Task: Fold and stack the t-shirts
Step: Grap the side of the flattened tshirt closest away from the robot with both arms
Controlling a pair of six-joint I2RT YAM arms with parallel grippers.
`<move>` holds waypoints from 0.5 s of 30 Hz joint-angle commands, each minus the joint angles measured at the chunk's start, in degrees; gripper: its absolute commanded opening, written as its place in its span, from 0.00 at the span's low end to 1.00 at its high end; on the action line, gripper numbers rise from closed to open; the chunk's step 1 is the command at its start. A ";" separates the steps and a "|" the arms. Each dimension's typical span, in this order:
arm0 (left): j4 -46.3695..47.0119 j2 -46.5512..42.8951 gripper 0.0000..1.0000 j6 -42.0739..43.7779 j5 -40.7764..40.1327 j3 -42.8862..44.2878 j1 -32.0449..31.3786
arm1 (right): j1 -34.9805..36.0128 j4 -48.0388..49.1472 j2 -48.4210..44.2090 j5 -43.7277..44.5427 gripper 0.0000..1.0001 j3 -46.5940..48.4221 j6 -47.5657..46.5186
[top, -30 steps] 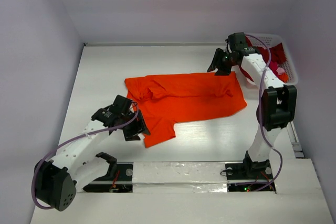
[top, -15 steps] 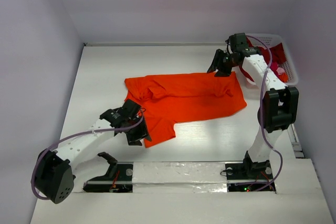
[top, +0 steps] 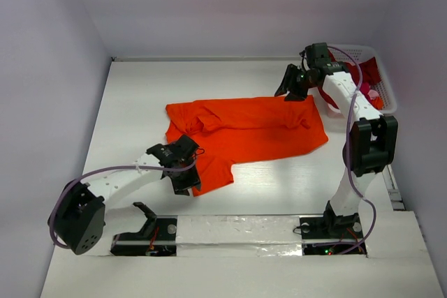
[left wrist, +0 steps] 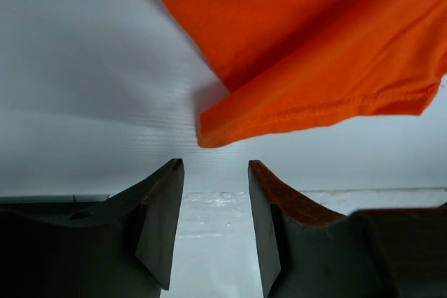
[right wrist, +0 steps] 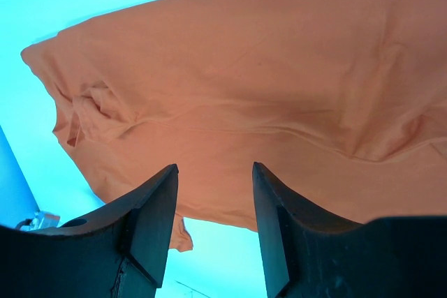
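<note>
We look down on a matte white surface (top: pixel 140 95) boxed in on three sides by plain pale walls: a back wall (top: pixel 237 5), a left wall (top: pixel 49 102) and a right wall (top: pixel 422 102), each with a faint lilac cast. The light is soft and even, and shadows are weak. Along the near edge we see a crinkled strip of white tape (top: pixel 237 230). In the right wrist view the surface looks cyan.

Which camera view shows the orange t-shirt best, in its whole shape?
The top external view: there the whole orange t-shirt lies spread, wrinkled, on the table. The left wrist view shows only one hemmed corner of it; the right wrist view shows a large creased part, cut off at the frame.
</note>
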 commanded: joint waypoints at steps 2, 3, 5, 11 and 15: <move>0.00 0.65 0.39 -2.47 -4.37 1.45 -0.20 | -0.34 0.10 -0.70 -1.35 0.52 2.43 0.41; -0.09 1.00 0.39 -2.56 -4.72 1.54 -0.72 | -0.34 0.10 -0.70 -1.52 0.52 2.34 0.33; -0.26 1.61 0.38 -2.82 -5.42 1.81 -0.72 | -0.34 0.28 -0.70 -1.70 0.52 2.34 0.41; 0.53 3.20 0.35 -3.44 -5.95 2.16 -1.33 | -0.34 0.37 -0.09 -2.40 0.52 2.60 0.50; 2.02 4.34 0.33 -3.88 -5.16 1.28 -1.86 | -0.34 0.37 0.26 -2.66 0.51 2.78 0.50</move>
